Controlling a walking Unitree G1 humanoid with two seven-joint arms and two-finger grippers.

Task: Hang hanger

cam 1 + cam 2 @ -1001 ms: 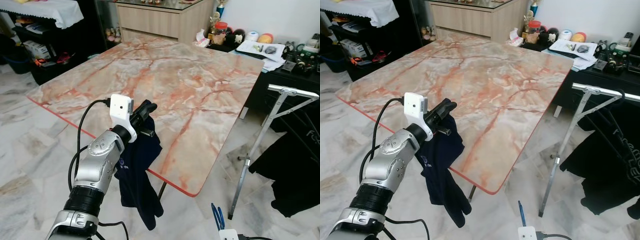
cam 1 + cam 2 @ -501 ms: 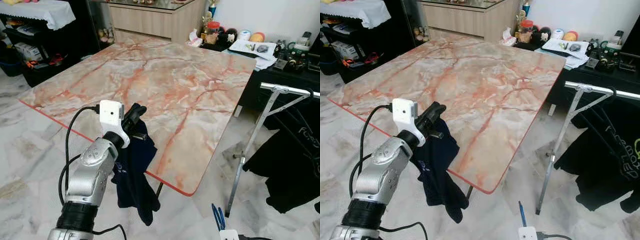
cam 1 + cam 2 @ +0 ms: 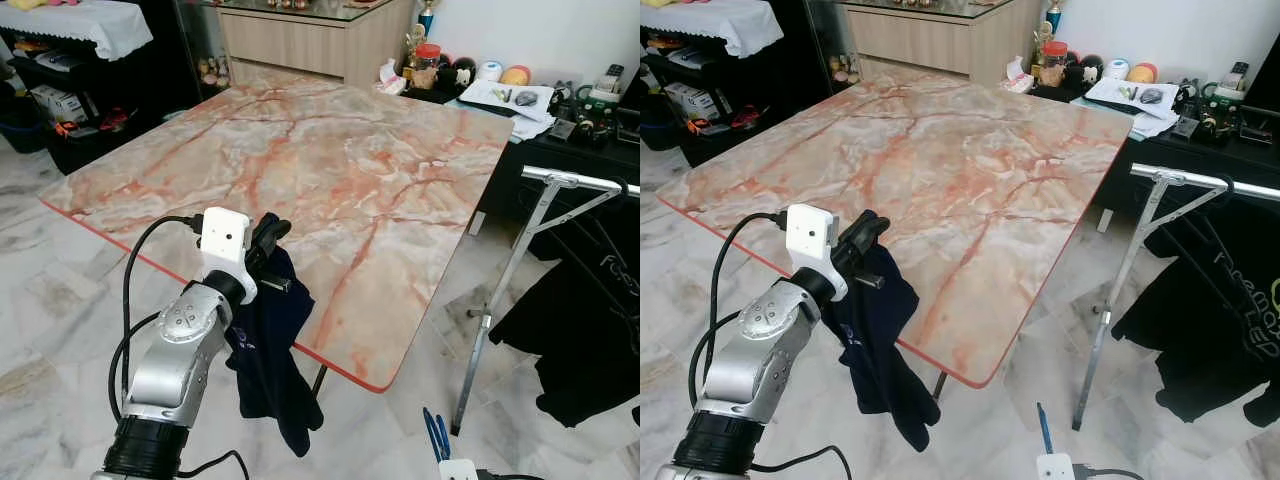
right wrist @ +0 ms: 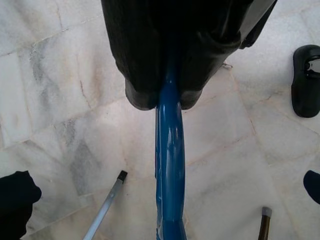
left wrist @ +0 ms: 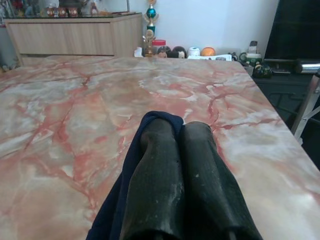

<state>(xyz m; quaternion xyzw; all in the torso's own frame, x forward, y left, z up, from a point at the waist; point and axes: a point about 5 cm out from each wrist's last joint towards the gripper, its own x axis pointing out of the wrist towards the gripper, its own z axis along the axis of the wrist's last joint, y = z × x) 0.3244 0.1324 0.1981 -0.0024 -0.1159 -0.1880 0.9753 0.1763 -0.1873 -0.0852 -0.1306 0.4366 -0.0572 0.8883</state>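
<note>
Down low at the robot's right side, the blue hanger (image 4: 169, 175) was clamped in the right gripper (image 4: 167, 97), its jaws closed on it, its long axis running straight out from them over the marble floor (image 4: 60, 90). The drying rack's silver rail (image 3: 585, 182), black garments (image 3: 580, 330) already hanging from it, stood off the tabletop's (image 3: 330, 170) right edge, nearer that arm. The left gripper (image 3: 268, 232), jaws pinched on a navy garment (image 3: 268, 350), hovered at the tabletop's near edge.

Silver left arm (image 3: 185, 340), black cable (image 3: 135, 300), white wrist camera (image 3: 223, 235)
</note>
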